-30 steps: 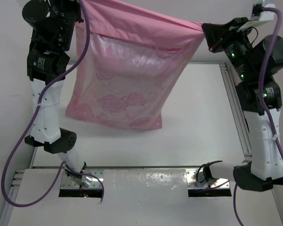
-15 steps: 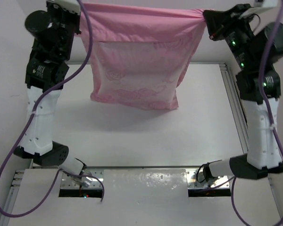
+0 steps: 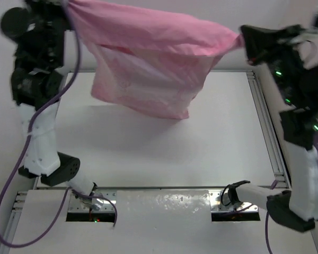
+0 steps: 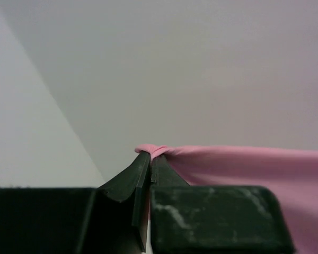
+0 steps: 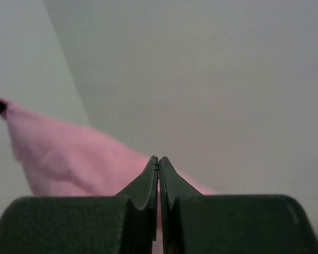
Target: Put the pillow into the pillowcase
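Note:
The pink pillowcase (image 3: 148, 37) hangs in the air, stretched between my two grippers above the white table. The thin fabric looks paler lower down and hangs with no pillow inside. My left gripper (image 3: 68, 4) is shut on the pillowcase's top left corner at the upper edge of the top view. My right gripper (image 3: 241, 39) is shut on the top right corner, a little lower. In the left wrist view, pink fabric (image 4: 244, 164) bunches out of the shut left gripper (image 4: 150, 154). In the right wrist view, the pillowcase (image 5: 58, 153) trails behind the shut right gripper (image 5: 158, 160).
The white table (image 3: 148, 153) lies under the hanging sack. A metal frame rail (image 3: 266, 121) runs along its right side. The arm bases and purple cables (image 3: 10, 180) sit along the near edge, with a white plate (image 3: 161, 203) between them.
The sack's lower end still hangs clear of the table. The left arm has swung left, the right arm right and slightly up, tilting the top edge.

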### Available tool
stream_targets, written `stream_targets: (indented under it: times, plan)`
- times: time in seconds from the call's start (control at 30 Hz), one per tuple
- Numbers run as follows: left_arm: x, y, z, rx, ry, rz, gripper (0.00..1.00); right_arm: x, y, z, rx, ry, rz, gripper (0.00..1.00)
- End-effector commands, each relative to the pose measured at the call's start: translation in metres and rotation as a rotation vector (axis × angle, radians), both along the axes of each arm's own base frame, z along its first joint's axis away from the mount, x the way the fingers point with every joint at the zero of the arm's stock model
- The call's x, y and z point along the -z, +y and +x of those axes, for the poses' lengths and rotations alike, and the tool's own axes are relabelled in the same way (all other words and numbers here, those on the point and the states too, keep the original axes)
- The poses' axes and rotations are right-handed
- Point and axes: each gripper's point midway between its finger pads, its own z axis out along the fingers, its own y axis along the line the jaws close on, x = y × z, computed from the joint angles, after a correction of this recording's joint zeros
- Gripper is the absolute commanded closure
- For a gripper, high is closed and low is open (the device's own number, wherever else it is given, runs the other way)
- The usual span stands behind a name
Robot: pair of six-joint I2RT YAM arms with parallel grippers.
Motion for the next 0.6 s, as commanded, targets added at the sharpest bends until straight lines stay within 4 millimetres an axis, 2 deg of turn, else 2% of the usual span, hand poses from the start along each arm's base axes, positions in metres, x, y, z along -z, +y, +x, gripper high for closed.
stream_targets:
  times: [0.0,0.07,0.17,0.23,0.3,0.33,0.4,0.43,0.47,0.53,0.57]
  plan:
    - [-0.112,0.098,-0.173,-0.275,-0.446,-0.201,1.0,-0.088,-0.054,-0.089,0.146,-0.316,0.111,1.0]
    - [-0.115,0.104,-0.193,-0.288,-0.466,-0.209,1.0,-0.095,-0.049,-0.104,0.096,-0.336,0.12,1.0]
    - [-0.116,0.111,-0.209,-0.304,-0.48,-0.232,1.0,-0.099,-0.04,-0.121,0.015,-0.351,0.138,1.0]
    - [-0.115,0.11,-0.21,-0.303,-0.474,-0.223,1.0,-0.098,-0.036,-0.123,-0.017,-0.342,0.151,1.0]
    - [-0.111,0.104,-0.201,-0.279,-0.449,-0.213,1.0,-0.092,-0.032,-0.116,-0.027,-0.319,0.152,1.0]
    - [-0.105,0.1,-0.193,-0.263,-0.419,-0.2,1.0,-0.081,-0.029,-0.103,-0.031,-0.276,0.157,1.0]
    - [-0.096,0.076,-0.166,-0.164,-0.361,-0.135,1.0,-0.061,-0.018,-0.085,-0.07,-0.203,0.151,1.0]
    - [-0.091,0.067,-0.155,-0.128,-0.335,-0.122,1.0,-0.036,-0.006,-0.059,-0.101,-0.11,0.151,1.0]
    - [-0.08,0.053,-0.133,-0.087,-0.29,-0.091,1.0,-0.022,0.003,-0.045,-0.131,-0.059,0.148,1.0]
    - [-0.069,0.037,-0.11,-0.037,-0.252,-0.089,1.0,0.019,0.027,-0.016,-0.211,0.085,0.139,1.0]
    - [-0.055,0.024,-0.086,-0.012,-0.205,-0.076,1.0,0.045,0.038,0.01,-0.225,0.169,0.121,1.0]
